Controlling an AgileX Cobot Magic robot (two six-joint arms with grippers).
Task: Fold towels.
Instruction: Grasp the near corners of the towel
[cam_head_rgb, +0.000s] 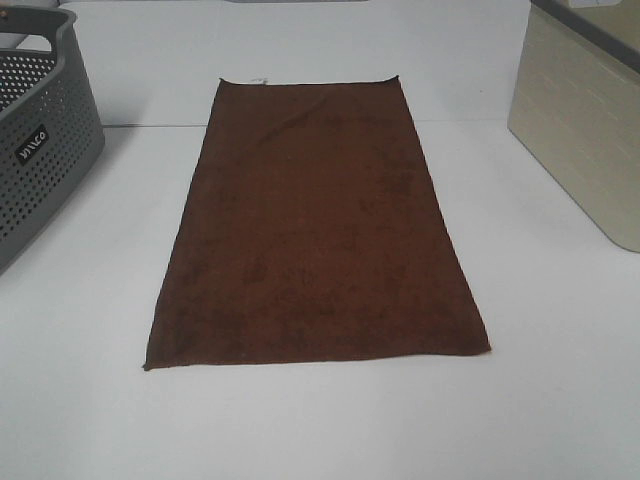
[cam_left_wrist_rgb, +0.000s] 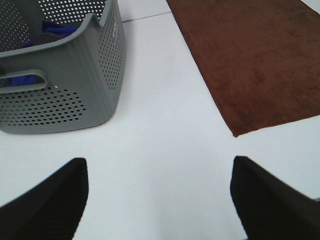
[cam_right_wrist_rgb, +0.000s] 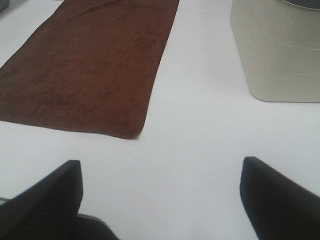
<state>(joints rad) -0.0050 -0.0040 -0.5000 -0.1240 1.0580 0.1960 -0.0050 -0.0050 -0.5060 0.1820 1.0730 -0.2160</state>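
Observation:
A dark brown towel lies flat and unfolded lengthwise in the middle of the white table, with a small white tag at its far short edge. The exterior high view shows neither gripper. In the left wrist view my left gripper stands open over bare table, short of the towel's near left corner. My right gripper is open too, over bare table short of the towel's near right corner. Nothing is between either pair of fingers.
A grey perforated basket stands at the left edge, and blue cloth shows inside it in the left wrist view. A beige bin stands at the right. White table lies in front of the towel.

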